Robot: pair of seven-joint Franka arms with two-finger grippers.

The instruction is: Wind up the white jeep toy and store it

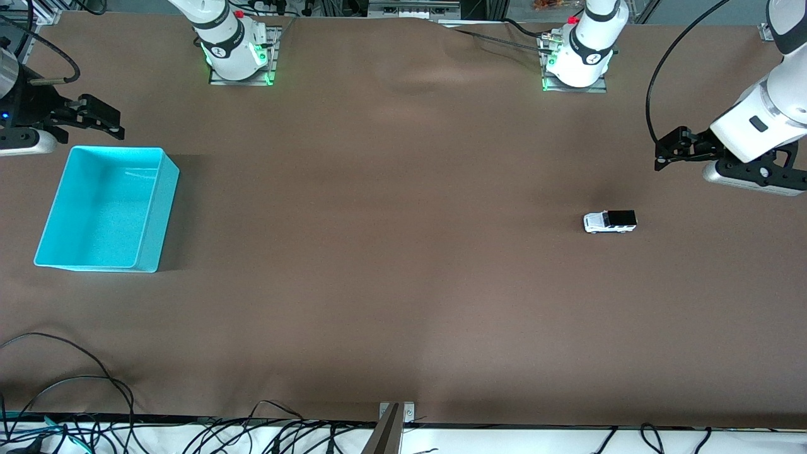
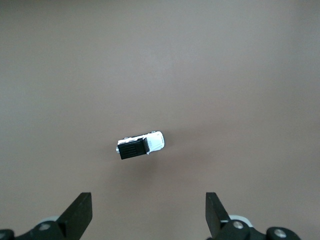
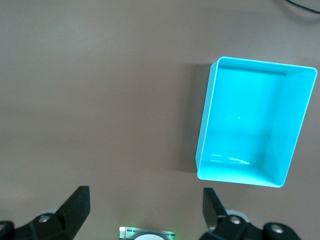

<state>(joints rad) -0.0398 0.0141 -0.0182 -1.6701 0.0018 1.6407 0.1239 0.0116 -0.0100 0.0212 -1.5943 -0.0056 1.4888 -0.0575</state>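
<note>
Brown cloth covered the whole table (image 1: pixel 391 302), and you had both arms parked up high at its ends, neither one touching anything. Your left gripper (image 1: pixel 662 151) hung over bare cloth at the left arm's end, wrist tipped down toward the table, fingers (image 2: pixel 80 212) spread wide apart with nothing between them. Your right gripper (image 1: pixel 104 120) hovered at the right arm's end, just past the rim of the turquoise bin (image 1: pixel 157 208) on the side toward the bases, jaws just as wide and empty too. You had exactly one white jeep toy (image 1: pixel 609 222), sitting on its wheels on the cloth toward the left arm's end, a bit nearer the front camera than where the left gripper hung. Its long axis ran along the table's length, white hood aimed at the right arm's end, black roof at the tail. One bin as well, open side up, nothing in it, well apart from the jeep.
</note>
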